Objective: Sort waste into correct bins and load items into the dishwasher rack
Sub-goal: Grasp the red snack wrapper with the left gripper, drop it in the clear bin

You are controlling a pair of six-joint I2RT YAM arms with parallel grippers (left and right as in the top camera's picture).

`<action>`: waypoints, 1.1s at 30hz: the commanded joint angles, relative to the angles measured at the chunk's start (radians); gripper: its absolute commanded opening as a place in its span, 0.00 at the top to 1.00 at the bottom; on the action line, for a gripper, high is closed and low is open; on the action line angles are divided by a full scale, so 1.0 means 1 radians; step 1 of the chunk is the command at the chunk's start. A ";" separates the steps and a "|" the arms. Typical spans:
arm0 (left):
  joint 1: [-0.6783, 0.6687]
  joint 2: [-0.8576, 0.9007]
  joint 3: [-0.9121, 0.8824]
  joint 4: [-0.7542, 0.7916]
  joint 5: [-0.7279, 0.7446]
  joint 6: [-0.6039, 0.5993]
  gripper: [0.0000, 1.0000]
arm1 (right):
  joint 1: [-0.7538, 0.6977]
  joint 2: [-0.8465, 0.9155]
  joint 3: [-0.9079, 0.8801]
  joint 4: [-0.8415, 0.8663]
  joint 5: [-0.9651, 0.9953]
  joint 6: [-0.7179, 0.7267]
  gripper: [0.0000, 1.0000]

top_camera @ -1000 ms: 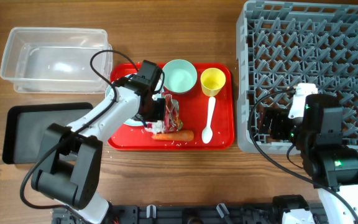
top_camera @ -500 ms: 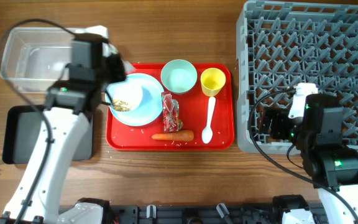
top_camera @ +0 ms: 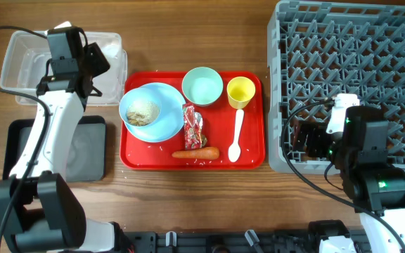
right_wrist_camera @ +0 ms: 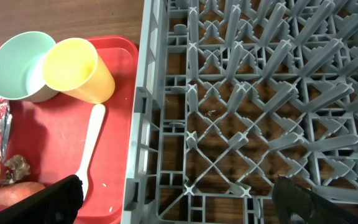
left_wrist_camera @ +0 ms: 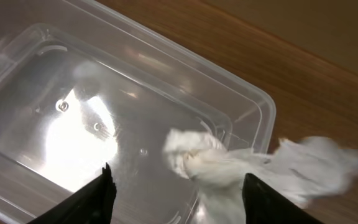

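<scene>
Below, found the tissue falling from the opening jaws of the left gripper, over the rim of the tub; found the right gripper open too, empty.

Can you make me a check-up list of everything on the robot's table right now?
Surface: wooden table with a red tray in the middle.
Job's things: white tissue falling at the clear tub rim; black tray beside the tub; light blue plate with food scraps, pale green bowl, yellow cup, white spoon, wrapper and carrot on the red tray; grey rack holds no dishes.
Clutter: rice grains loose on the red tray.
Tools: left tool open above the tissue; right tool open over the rack's edge.
Cables: black cables loop beside both arms.
Surroundings: nothing seen.
</scene>
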 commanded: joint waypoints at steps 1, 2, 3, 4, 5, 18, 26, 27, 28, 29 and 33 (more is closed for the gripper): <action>-0.043 -0.089 0.003 -0.025 0.035 0.003 0.30 | 0.003 0.000 0.026 0.002 0.016 -0.018 0.00; -0.059 -0.105 0.003 -0.038 0.035 0.006 0.27 | 0.003 0.000 0.026 0.002 0.016 -0.017 0.00; -0.077 -0.119 0.003 -0.060 0.035 0.005 0.26 | 0.003 0.000 0.026 0.002 0.016 -0.017 0.00; -0.095 -0.125 0.003 -0.085 0.035 0.005 0.26 | 0.003 0.000 0.026 0.002 0.016 -0.017 0.00; -0.108 -0.125 0.003 -0.109 0.035 0.005 0.26 | 0.003 0.000 0.026 0.002 0.016 -0.017 0.00; -0.529 -0.046 -0.006 -0.440 0.226 -0.156 0.27 | 0.003 0.000 0.025 0.003 0.016 -0.017 0.01; -0.698 0.194 -0.006 -0.402 0.177 -0.189 0.28 | 0.003 0.000 0.025 0.002 0.016 -0.016 0.00; -0.702 0.208 -0.006 -0.398 0.177 -0.189 0.31 | 0.003 0.000 0.025 0.002 0.016 -0.016 0.00; -0.704 0.229 -0.006 -0.395 0.177 -0.189 0.41 | 0.003 0.000 0.025 0.002 0.016 -0.017 0.00; -0.704 0.237 -0.006 -0.394 0.174 -0.189 0.54 | 0.003 0.000 0.025 0.002 0.016 -0.017 0.00; -0.701 0.222 -0.004 -0.395 0.094 -0.188 0.96 | 0.003 0.000 0.025 0.001 0.016 -0.017 0.00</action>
